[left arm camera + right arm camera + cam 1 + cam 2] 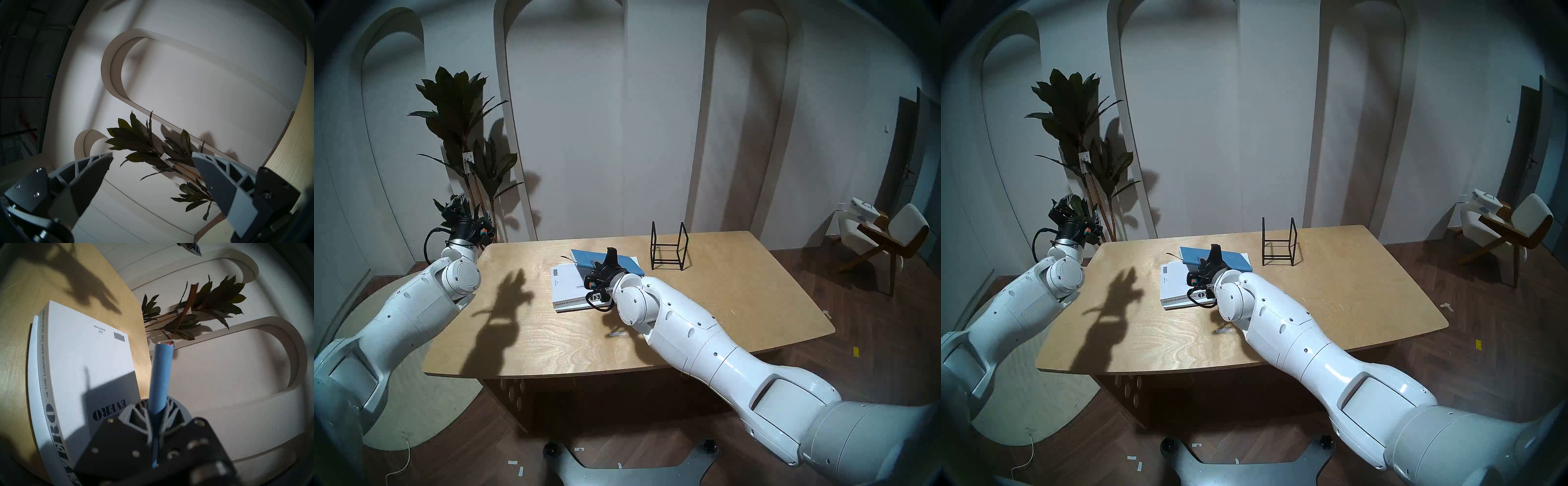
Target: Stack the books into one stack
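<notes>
Grey-fingered and raised off the table's left far corner, the left gripper (152,171) is seen with its jaws spread wide and nothing between them, a leafy plant (463,112) standing behind it. Near the middle of the wooden table (738,305) the thick white book lettered "EVERO" (566,286) is laid flat on a thin white booklet (33,378), only an edge of which can be seen. At its far right side the blue notebook (585,259) is clamped between the closed fingers of the right gripper (157,410), with a black wire stand (668,251) set apart to the right.
</notes>
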Controlling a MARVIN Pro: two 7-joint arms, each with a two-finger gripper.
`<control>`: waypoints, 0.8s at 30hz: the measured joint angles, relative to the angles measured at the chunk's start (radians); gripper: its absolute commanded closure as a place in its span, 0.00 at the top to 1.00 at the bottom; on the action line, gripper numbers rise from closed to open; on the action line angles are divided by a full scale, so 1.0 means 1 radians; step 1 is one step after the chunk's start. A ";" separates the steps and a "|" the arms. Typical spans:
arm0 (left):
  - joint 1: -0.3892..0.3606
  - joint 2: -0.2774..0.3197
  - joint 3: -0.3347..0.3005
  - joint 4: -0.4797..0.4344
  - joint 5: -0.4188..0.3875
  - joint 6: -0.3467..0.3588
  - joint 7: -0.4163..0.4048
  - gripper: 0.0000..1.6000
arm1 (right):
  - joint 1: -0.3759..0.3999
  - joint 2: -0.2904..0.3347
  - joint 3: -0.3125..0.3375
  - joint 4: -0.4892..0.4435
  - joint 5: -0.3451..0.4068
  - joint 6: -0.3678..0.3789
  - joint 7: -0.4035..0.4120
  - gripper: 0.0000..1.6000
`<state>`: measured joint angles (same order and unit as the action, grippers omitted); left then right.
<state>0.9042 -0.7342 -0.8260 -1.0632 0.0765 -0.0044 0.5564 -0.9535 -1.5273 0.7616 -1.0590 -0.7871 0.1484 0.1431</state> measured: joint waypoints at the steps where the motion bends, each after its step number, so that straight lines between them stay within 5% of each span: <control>1: 0.000 0.000 0.000 0.000 0.000 0.000 0.000 1.00 | 0.000 -0.001 -0.002 0.001 -0.002 0.004 0.001 0.00; 9: 0.000 0.000 0.000 0.000 0.000 0.000 0.000 1.00 | -0.001 0.012 -0.031 0.007 -0.003 -0.011 0.065 0.04; 10: 0.000 0.000 0.000 0.000 0.000 0.000 0.000 1.00 | -0.003 0.015 -0.028 0.010 0.011 -0.024 0.080 0.27; 11: 0.000 0.000 0.000 0.000 0.000 0.000 0.000 1.00 | -0.007 0.018 -0.020 0.009 0.032 -0.032 0.100 1.00; 24: 0.000 0.000 0.000 0.000 0.000 0.000 0.000 1.00 | -0.054 0.025 0.062 -0.123 0.241 0.054 0.329 1.00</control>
<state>0.9042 -0.7342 -0.8260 -1.0635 0.0765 -0.0047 0.5564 -1.0078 -1.5025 0.8241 -1.1822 -0.5458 0.2024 0.4724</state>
